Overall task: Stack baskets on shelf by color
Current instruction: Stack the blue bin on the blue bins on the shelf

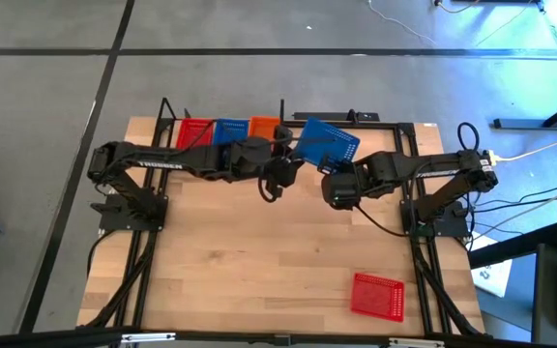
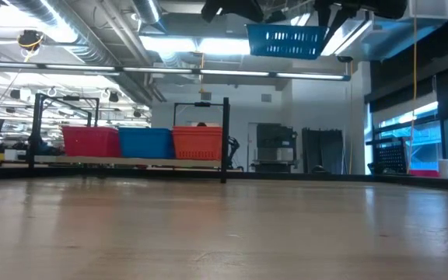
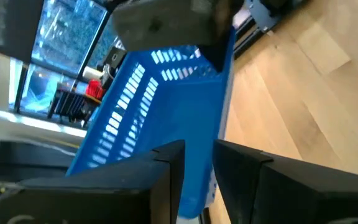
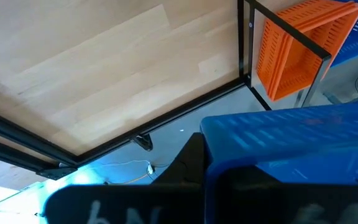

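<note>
A blue basket (image 1: 327, 143) hangs tilted in the air to the right of the shelf (image 1: 395, 124), between my two arms. My left gripper (image 1: 288, 160) is at its left end and my right gripper (image 1: 337, 174) at its near edge, only the right one shut on it. On the shelf a red basket (image 2: 90, 141), a blue basket (image 2: 145, 143) and an orange basket (image 2: 197, 143) stand side by side on the board. The orange one (image 4: 297, 50) also shows in the right wrist view. Another red basket (image 1: 377, 295) lies flat on the table, near right. My left gripper has the blue basket's wall at its left end (image 3: 199, 155) between its two fingers (image 3: 166, 174). The fingers come roughly level from the table's left. The basket is lifted clear of table and shelf, tilted. My right gripper is shut on the basket's near edge (image 1: 333, 164), coming from the table's right. The basket's blue wall (image 4: 291, 143) covers the fingertips in the right wrist view, so the kind of hold cannot be told.
The shelf's black rods and upright posts (image 4: 248, 43) stand along the table's far edge. The shelf ends to the left of the held basket. The wooden tabletop (image 1: 259, 261) stretches bare, but for the red basket, between the arms and the near edge.
</note>
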{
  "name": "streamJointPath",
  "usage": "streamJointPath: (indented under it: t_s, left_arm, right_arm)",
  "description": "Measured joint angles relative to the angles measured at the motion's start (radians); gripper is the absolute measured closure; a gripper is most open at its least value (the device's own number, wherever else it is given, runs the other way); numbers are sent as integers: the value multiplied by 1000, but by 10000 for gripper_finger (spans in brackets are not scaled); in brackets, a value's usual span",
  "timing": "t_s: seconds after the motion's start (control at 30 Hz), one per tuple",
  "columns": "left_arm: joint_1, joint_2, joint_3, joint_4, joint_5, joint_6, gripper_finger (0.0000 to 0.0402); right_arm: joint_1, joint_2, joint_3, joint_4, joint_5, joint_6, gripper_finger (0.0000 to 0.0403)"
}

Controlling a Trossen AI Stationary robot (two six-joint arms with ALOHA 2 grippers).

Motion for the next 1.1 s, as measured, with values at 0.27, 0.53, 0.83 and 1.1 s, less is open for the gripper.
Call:
streamJointPath:
  t_s: [0.27, 0.53, 0.83, 1.1]
  left_arm:
    - [11, 0, 0, -13, 6, -59, 324]
    - [-4, 0, 0, -31, 26, -78, 324]
    - [8, 0, 0, -30, 29, -78, 324]
    - [26, 0, 0, -31, 87, -83, 324]
  right_arm:
    - [0, 0, 0, -2, 2, 0, 403]
    - [0, 0, 0, -1, 3, 0, 403]
    - [0, 0, 0, -1, 3, -2, 403]
    - [0, 0, 0, -1, 5, -3, 403]
